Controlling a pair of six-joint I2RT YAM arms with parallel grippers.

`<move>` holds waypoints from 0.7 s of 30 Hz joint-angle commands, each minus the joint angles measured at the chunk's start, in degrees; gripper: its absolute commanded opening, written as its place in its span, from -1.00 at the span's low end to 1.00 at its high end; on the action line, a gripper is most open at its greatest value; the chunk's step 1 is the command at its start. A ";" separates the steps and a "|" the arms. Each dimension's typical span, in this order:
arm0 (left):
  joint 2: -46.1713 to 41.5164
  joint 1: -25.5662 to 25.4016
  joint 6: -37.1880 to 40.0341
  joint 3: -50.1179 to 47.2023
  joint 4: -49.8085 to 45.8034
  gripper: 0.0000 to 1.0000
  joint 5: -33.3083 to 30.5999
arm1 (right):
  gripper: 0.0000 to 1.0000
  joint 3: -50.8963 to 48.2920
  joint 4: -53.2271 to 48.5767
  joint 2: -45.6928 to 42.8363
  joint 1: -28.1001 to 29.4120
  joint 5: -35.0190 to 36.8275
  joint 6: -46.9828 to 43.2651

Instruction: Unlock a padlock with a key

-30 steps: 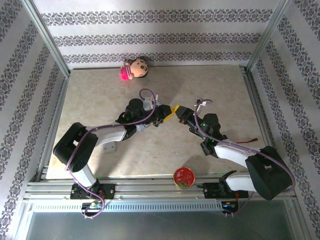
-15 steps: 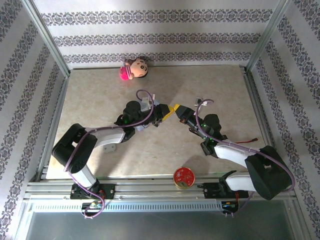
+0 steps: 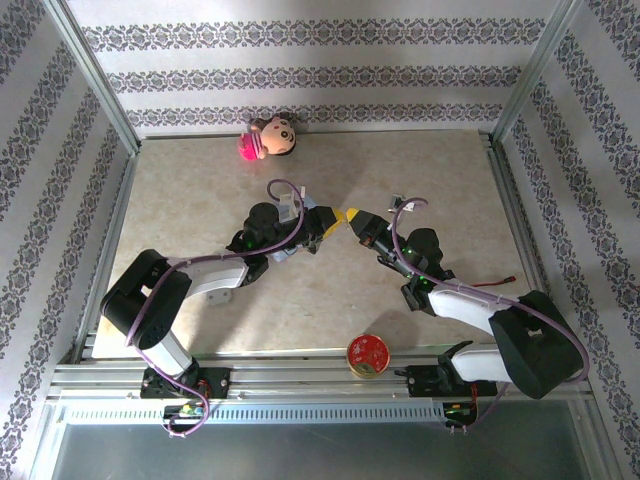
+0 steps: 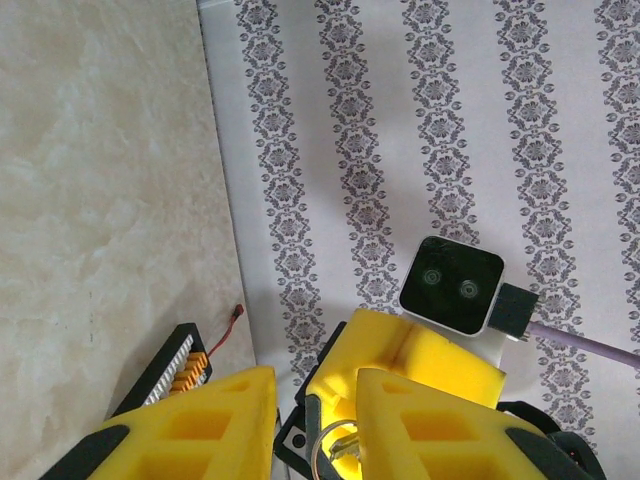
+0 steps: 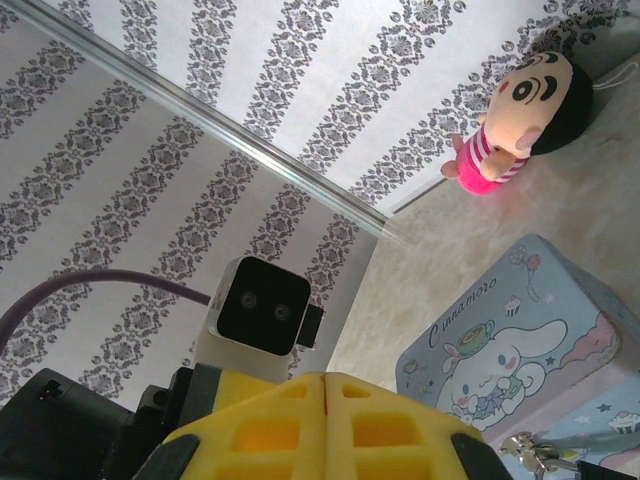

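"Where's the padlock (image 4: 303,441)?"
"Over the middle of the worktop (image 3: 200,190). It's a small dark bit with a metal loop, hard to make out, in the left gripper's (image 4: 316,400) narrow gap."
"And the right gripper (image 5: 325,385)?"
"Its pads are pressed together. I can't tell what it pinches."

The left gripper (image 3: 328,222) and right gripper (image 3: 352,219) point tip to tip over the table (image 3: 200,190) middle.
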 commanded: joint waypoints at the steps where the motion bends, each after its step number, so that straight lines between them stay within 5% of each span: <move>1: -0.26 0.71 -0.96 1.44 4.16 -0.52 0.41 | -1.00 -0.28 4.00 0.39 0.13 -1.14 0.52; 12: 1.36 0.62 -3.09 1.47 6.61 -0.60 1.82 | -1.00 1.01 6.10 3.99 0.66 -0.54 1.36; 14: 1.57 0.49 -3.44 1.22 6.96 -0.76 1.83 | -1.00 1.23 7.58 5.37 0.91 -0.35 1.94; 21: 1.41 0.57 -3.75 0.50 6.89 -0.86 1.74 | -1.00 1.56 12.09 9.07 1.02 0.05 3.90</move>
